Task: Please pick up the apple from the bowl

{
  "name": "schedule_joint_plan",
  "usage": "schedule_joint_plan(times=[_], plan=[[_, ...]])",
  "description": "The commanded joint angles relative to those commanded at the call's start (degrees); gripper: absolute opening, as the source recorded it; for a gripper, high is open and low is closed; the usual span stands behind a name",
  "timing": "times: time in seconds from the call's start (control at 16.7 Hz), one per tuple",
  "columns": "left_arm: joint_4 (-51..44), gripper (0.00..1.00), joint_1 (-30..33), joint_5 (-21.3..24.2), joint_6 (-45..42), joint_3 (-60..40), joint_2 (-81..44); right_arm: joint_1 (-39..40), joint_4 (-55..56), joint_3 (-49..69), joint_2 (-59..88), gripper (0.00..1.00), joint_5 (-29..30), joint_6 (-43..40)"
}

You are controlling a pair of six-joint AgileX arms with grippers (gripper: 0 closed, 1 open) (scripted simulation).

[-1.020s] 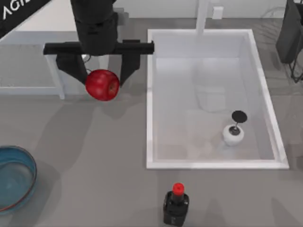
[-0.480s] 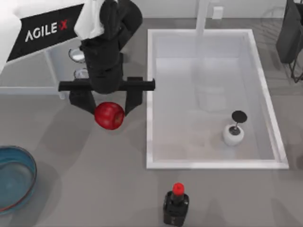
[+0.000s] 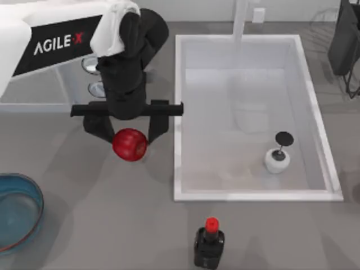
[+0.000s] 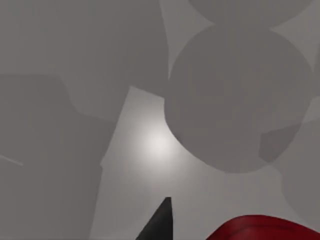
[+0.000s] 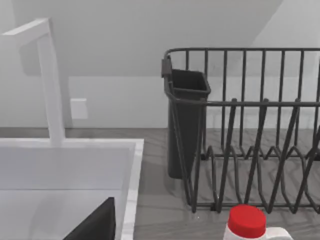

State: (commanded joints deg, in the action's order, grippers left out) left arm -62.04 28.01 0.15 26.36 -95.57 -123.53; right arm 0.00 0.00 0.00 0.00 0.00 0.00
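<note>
From above, you see the left gripper (image 3: 130, 130) clamped on the apple (image 3: 130, 144), carried clear above the counter just beside the sink (image 3: 178, 118), well apart from the bowl (image 3: 19, 211) at the table's left edge. Only the fingertips seem to pinch it, so a jerk could let it roll out. One apple, one bowl, one dark bottle (image 3: 209, 246). In the left wrist view, a red sliver of apple (image 4: 265, 229) shows beside a fingertip (image 4: 159, 222). The right wrist view shows one dish rack (image 5: 245, 130); you cannot tell that hand's state.
</note>
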Motion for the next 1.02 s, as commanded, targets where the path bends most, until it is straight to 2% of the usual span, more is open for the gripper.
schedule_joint_plan(times=[0.66,1.02], plan=[[0.0,0.98,0.0,0.0,0.0,0.0,0.0,0.0,0.0,0.0,0.0,1.00,0.0,0.0],[0.0,1.00,0.0,0.0,0.0,0.0,0.0,0.0,0.0,0.0,0.0,1.00,0.0,0.0]])
